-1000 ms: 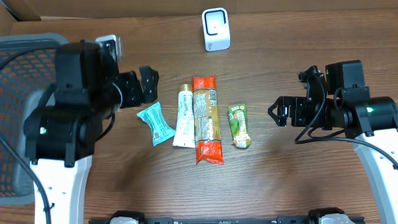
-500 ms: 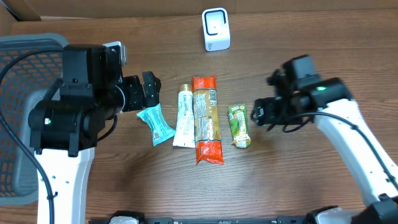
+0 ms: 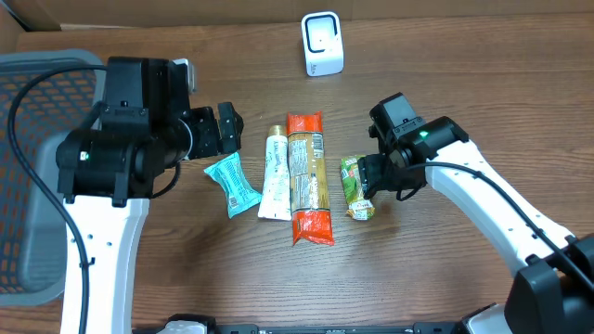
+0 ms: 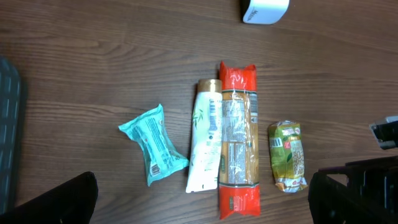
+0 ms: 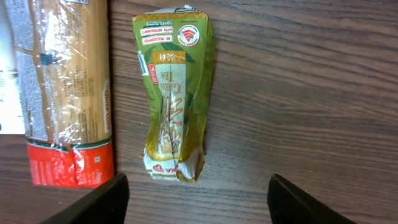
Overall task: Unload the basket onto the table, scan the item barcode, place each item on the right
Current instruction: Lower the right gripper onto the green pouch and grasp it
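**Crowded centre row, open desk [image 3: 445, 278] along the near and right edges**

A tight row is formed mid-desk by the teal packet [image 3: 231, 185], white tube [image 3: 274, 173] and orange pasta pack [image 3: 308, 176]. The last two lie edge to edge, so no finger room is offered between them. A narrow strip of bare wood is seen between the pasta pack and the green packet [image 3: 356, 186]. That packet's right side is crowded by the right end effector [image 3: 368, 176], and the teal packet's far side by the left end effector [image 3: 225, 130]. The left edge is blocked by the basket [image 3: 28, 176], and the far edge partly by the scanner [image 3: 322, 44].
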Controlling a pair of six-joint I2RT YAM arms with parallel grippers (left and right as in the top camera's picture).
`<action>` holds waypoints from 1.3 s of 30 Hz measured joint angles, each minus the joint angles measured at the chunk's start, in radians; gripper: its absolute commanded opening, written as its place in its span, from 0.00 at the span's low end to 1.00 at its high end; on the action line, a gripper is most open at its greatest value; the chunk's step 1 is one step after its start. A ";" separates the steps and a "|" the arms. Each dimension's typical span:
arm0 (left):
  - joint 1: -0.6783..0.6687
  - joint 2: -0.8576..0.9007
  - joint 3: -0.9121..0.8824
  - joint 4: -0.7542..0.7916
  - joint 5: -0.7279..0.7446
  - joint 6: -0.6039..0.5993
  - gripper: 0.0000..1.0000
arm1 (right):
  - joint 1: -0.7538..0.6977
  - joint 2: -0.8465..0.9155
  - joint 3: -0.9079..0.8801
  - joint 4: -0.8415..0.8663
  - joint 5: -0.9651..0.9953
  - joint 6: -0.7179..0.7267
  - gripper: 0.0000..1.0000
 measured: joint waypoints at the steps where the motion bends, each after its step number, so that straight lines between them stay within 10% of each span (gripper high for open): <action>1: 0.000 0.004 0.000 0.000 0.000 0.000 0.99 | 0.000 0.005 0.000 0.002 0.001 0.000 0.69; 33: 0.000 0.010 0.000 0.000 0.000 0.000 0.99 | 0.008 0.151 -0.085 0.129 -0.127 -0.024 0.68; 39: 0.000 0.010 0.000 0.000 0.000 0.000 0.99 | 0.008 0.152 -0.180 0.216 -0.146 -0.021 0.55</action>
